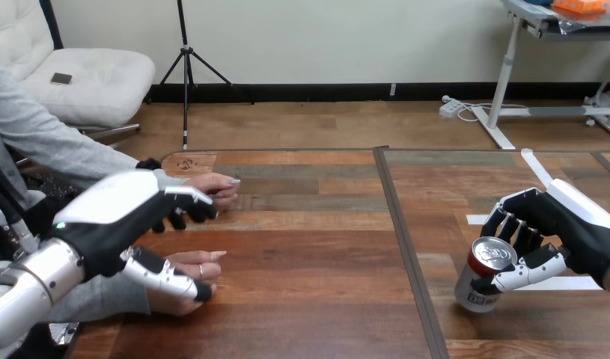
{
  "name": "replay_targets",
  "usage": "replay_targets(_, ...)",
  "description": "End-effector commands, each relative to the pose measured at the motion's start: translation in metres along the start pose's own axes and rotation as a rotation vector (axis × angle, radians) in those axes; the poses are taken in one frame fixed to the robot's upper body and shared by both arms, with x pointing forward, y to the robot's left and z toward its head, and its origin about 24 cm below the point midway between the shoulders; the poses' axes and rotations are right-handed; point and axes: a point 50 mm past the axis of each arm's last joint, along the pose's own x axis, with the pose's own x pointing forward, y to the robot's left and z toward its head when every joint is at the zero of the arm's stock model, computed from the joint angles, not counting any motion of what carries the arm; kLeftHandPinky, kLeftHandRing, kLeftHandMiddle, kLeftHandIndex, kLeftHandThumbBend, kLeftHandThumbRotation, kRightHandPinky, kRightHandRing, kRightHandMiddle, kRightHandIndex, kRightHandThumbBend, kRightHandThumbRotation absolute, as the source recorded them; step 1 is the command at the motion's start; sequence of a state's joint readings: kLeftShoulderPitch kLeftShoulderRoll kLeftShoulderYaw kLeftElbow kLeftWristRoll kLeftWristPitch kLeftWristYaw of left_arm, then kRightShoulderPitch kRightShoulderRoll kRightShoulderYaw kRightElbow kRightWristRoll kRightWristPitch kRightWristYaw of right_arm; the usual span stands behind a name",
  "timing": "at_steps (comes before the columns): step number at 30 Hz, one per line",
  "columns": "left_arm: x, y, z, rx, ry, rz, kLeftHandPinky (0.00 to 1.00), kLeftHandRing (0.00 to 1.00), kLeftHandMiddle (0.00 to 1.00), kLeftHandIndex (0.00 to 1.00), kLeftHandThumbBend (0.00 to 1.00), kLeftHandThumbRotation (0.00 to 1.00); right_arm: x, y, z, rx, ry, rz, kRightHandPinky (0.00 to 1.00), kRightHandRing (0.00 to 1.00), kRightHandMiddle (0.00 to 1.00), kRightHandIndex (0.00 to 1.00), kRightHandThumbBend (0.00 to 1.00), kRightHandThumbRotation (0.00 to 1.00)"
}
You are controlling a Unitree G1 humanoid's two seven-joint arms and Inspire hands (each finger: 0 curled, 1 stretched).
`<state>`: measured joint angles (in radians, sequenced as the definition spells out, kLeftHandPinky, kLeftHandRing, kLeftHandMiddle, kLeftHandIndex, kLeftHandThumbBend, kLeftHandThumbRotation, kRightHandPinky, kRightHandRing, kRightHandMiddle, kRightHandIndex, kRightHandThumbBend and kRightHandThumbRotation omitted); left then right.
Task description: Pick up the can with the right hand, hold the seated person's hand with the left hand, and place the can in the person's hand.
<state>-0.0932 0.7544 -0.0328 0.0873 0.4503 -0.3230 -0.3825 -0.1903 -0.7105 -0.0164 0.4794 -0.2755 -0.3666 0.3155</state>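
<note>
Wooden plank-top bench (309, 247) fills the view, w/ a dark seam down the middle. Step 1 looks mostly done: at approx 4 o'clock the right robot hand (556, 224) has fingers and thumb curled round the silver aluminium drinks can with a red rim (472, 290). The can sits tilted, and you can't tell if its base is clear of the bench.

Step 2 isn't there yet, by my read. At 8 o'clock the left robot hand (114, 213) is spread wide. Its fingers reach to the person's farther hand (215, 183) at its 2 o'clock. Its thumb lies over the person's nearer hand (183, 288) at its 5 o'clock. Nothing is curled round either.

Left for you: get a real hold on one hand, then carry the can R to L (well apart now) and set it in the palm.
</note>
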Motion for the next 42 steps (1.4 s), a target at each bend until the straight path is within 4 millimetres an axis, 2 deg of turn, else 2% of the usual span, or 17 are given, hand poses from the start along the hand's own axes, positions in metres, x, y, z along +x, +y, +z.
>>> replay_targets(1, -0.004, 0.019, 0.006, 0.027, 0.002, 0.026, 0.71, 0.78, 0.8, 0.8, 1.0, 0.31, 0.009, -0.039, 0.022, -0.019, -0.094, -0.15, 0.29, 0.33, 0.38, 0.42, 0.84, 0.0)
replay_targets(11, -0.008, 0.015, 0.006, -0.016, 0.036, -0.045, 0.76, 0.83, 0.84, 0.83, 1.0, 0.26, 0.009, -0.04, 0.022, -0.019, -0.105, -0.156, 0.31, 0.34, 0.39, 0.42, 0.84, 0.0)
replay_targets(29, -0.012, 0.006, 0.0, -0.02, 0.083, -0.078, 0.76, 0.83, 0.85, 0.83, 1.0, 0.22, 0.009, -0.041, 0.022, -0.021, -0.113, -0.165, 0.29, 0.32, 0.37, 0.41, 0.85, 0.0)
replay_targets(42, -0.012, -0.002, -0.01, 0.131, 0.129, -0.008, 0.75, 0.8, 0.82, 0.81, 1.0, 0.26, 0.009, -0.041, 0.022, -0.019, -0.118, -0.17, 0.29, 0.32, 0.37, 0.41, 0.85, 0.0)
